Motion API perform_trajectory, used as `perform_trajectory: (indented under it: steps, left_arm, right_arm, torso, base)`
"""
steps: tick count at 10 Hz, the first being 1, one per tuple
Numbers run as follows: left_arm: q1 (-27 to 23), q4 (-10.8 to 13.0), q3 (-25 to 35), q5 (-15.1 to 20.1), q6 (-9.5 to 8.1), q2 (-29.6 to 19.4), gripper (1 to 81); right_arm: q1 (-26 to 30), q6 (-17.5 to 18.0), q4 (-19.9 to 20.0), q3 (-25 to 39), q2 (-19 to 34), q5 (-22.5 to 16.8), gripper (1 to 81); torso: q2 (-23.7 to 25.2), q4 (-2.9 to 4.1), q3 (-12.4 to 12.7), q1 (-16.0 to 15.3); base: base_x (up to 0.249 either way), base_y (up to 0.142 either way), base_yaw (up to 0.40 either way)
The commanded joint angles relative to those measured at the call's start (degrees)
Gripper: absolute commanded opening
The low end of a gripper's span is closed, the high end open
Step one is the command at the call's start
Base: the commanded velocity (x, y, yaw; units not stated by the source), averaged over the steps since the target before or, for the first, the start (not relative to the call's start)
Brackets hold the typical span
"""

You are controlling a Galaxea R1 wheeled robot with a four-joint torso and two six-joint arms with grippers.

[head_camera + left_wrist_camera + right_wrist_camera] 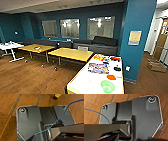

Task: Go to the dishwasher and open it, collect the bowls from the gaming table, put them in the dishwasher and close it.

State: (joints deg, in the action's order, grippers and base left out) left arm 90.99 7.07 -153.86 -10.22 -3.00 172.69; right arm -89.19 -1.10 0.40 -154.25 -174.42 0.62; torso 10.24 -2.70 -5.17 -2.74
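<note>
The gaming table (87,80), long with a plain white top, stands close in front of me at the lower right of the head view. On its near end sits the light green bowl (107,86). The smaller orange-red bowl (111,77) lies just beyond it. Further along the top are colourful printed sheets (98,68) and small items. The dishwasher is out of view. Both wrist views look down on my own dark plate and bar over the wooden floor (7,112).
Two yellow wood-topped tables (71,53) (36,47) stand left of the white table, with a dark sofa (100,43) behind. A small white table (11,45) is at far left. A teal pillar (137,37) rises right of the table; a cardboard box (156,65) lies beyond.
</note>
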Motion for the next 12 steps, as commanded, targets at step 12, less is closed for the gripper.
perform_trajectory:
  steps: [12]
  left_arm:
    - [-2.53,-0.04,0.22,2.22,0.27,-0.06,81.1]
  right_arm:
    - [3.18,-0.22,0.3,-0.17,-0.07,-2.82,81.1]
  torso:
    - [0.02,0.0,0.02,0.06]
  base:
    - [0.045,0.023,0.0]
